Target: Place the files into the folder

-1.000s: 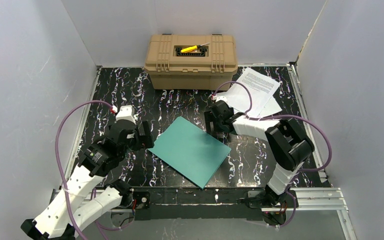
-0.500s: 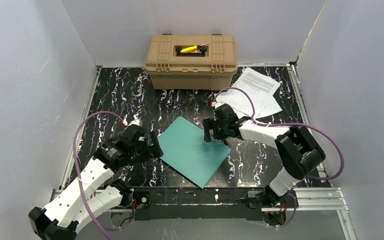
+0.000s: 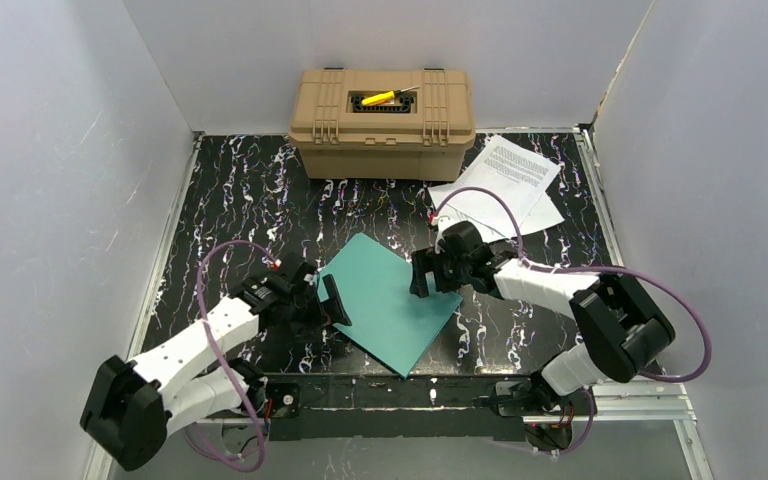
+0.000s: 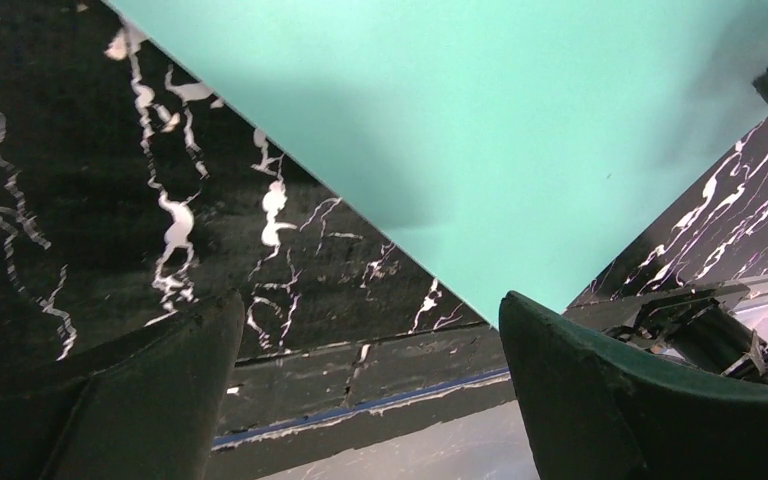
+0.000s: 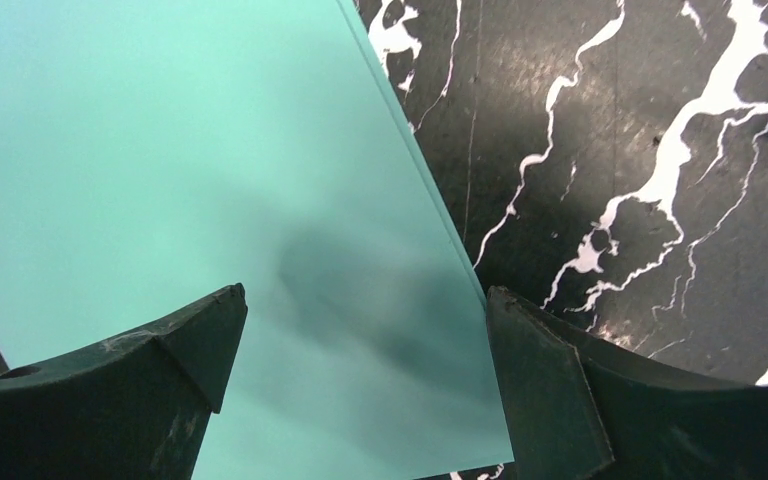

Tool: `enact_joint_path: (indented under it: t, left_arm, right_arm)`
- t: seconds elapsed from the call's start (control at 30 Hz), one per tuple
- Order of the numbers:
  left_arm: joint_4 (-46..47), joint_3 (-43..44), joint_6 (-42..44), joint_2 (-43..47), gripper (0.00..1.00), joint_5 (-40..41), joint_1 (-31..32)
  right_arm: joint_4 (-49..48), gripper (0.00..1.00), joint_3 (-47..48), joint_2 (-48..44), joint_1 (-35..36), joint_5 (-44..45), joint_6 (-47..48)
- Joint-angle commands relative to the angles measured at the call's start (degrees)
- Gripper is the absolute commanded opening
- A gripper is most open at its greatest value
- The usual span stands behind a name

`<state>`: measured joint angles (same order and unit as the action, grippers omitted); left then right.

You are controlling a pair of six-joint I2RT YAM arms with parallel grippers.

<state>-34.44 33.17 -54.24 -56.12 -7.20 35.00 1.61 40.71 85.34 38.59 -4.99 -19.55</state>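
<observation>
Both jaws wide open, nothing held. We see the left gripper point(image 3: 332, 300) low at the folder's point(image 3: 385, 305) 9 o'clock edge; its wrist view has the teal corner at the right finger's tip, and we can't tell if there's contact. The right gripper point(image 3: 422, 275) sits over the folder's 2 o'clock edge, fingers straddling that border. The folder lies flat and closed toward 6 o'clock of the table point(image 3: 240, 200). The files point(image 3: 505, 185) overlap at the table's 1 o'clock, well apart from the folder and near the tan case point(image 3: 382, 110) at 12.
</observation>
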Motion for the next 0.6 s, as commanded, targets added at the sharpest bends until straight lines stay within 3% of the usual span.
enact_joint_path:
  t: [0.0, 0.37, 0.57]
  left_arm:
    - [6.56, -0.81, -0.97, -4.63, 0.98, -3.90, 0.20]
    - [20.01, 0.65, 1.75, -15.87, 0.98, -8.60, 0.28]
    - [21.53, 7.17, 6.51, -23.15, 0.98, -9.29, 0.24]
  right_arm:
    - [1.05, 0.98, -5.74, -1.91, 0.08, -4.56, -2.42]
    - [-4.11, 0.99, -16.61, -11.68, 0.29, -8.18, -8.47]
    - [-4.15, 0.99, -21.37, -19.17, 0.60, -7.76, -12.77]
